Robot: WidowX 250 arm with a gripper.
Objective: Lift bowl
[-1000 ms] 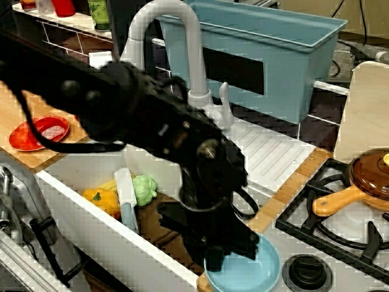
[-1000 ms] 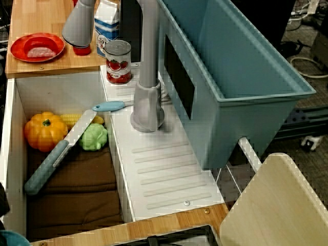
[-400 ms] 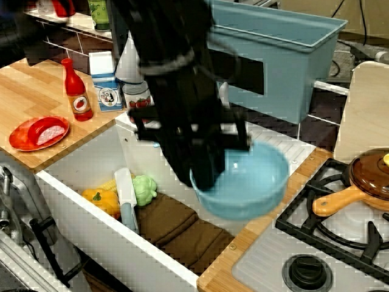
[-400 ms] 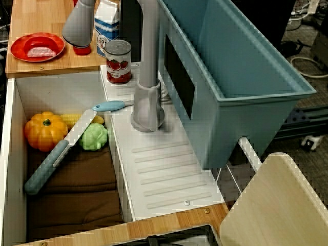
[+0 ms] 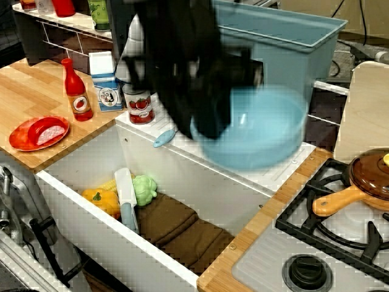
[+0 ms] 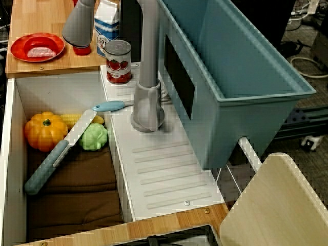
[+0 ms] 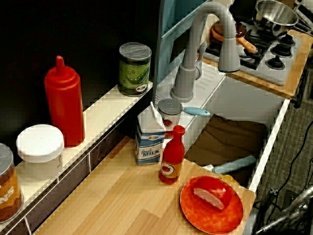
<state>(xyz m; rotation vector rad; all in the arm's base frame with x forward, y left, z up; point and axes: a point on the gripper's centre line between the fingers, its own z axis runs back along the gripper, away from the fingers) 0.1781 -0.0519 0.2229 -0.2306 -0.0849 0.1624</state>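
Bowl (image 5: 252, 131): light blue, motion-blurred, held in the air clear of the surface, above the drainboard (image 5: 270, 155) between sink and stove; front view, centre.

Gripper (image 5: 203, 118): dark, blurred mass at the bowl's 9 o'clock rim; appears to be pinching that rim, though the fingers cannot be made out.

Sink (image 5: 85, 201): holds a yellow pepper (image 5: 100, 199), green vegetable (image 5: 144, 188) and knife (image 5: 126, 201) on brown cloth.

Brown pan (image 5: 364, 176): on the stove, 3 o'clock of the bowl.

Red plate (image 5: 36, 132): on the wooden surface, far at 9 o'clock.

Blue-grey tub (image 5: 285, 42): behind the bowl, 12 o'clock.
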